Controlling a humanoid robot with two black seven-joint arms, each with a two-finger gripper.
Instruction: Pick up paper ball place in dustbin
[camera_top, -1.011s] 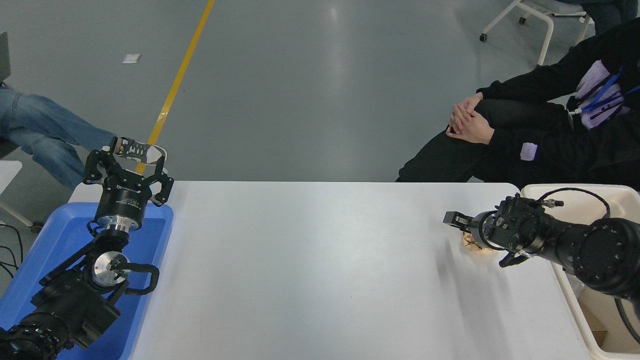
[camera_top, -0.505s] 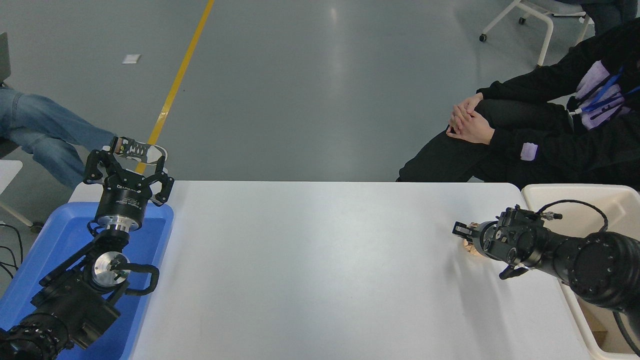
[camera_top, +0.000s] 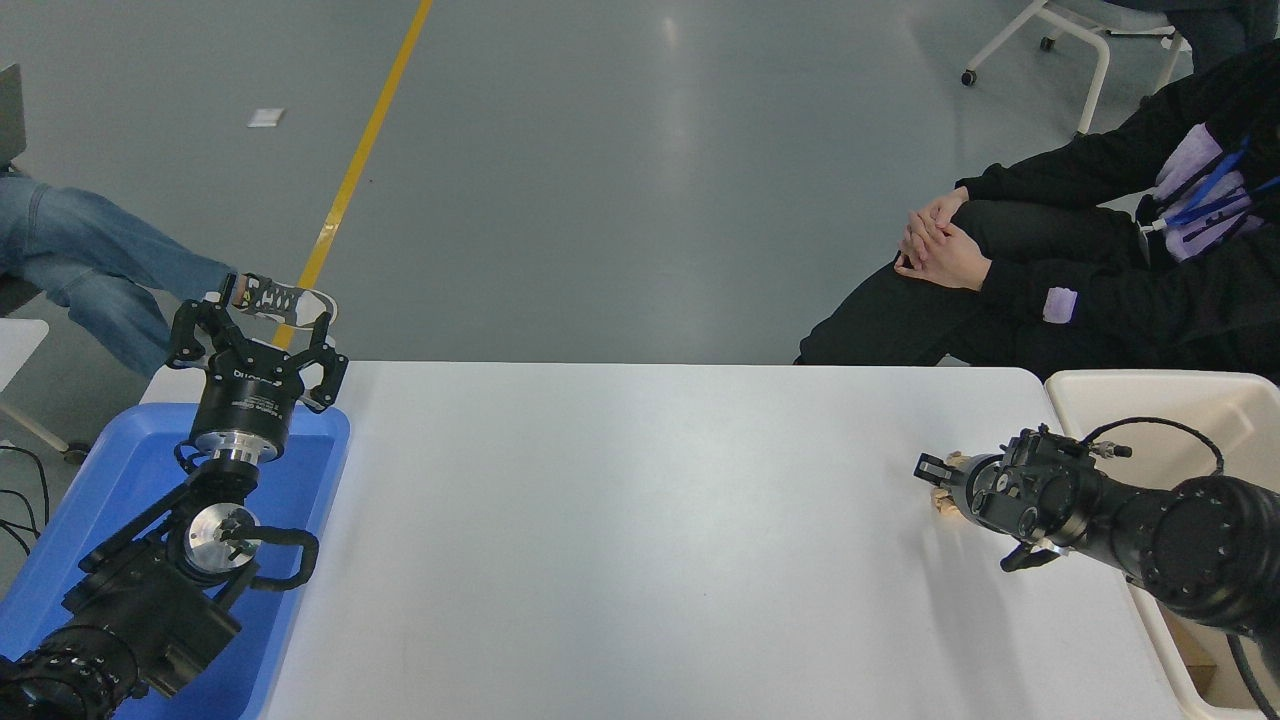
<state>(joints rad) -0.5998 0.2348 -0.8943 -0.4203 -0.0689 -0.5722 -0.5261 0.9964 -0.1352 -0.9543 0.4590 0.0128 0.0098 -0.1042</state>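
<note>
The tan paper ball (camera_top: 944, 500) sits at the right end of the white table (camera_top: 640, 520), just left of the cream-white dustbin (camera_top: 1150, 384). My right gripper (camera_top: 938, 478) comes in low from the right edge and is closed around the ball. The ball shows above and below the fingertips, and most of it is hidden by the gripper. The ball stays close to the table top. My left gripper (camera_top: 255, 335) is parked at the lower left, open and empty, above the blue tray.
A shallow blue tray (camera_top: 120, 470) lies under the left arm at the table's left end. A person in black sits at the far right with hands clasped (camera_top: 935, 240). Another person's jeans leg and shoe (camera_top: 280, 298) are at the far left.
My right gripper has drawn back to the right and come down lower, so its tips now sit at the paper ball. The left arm has not moved.
</note>
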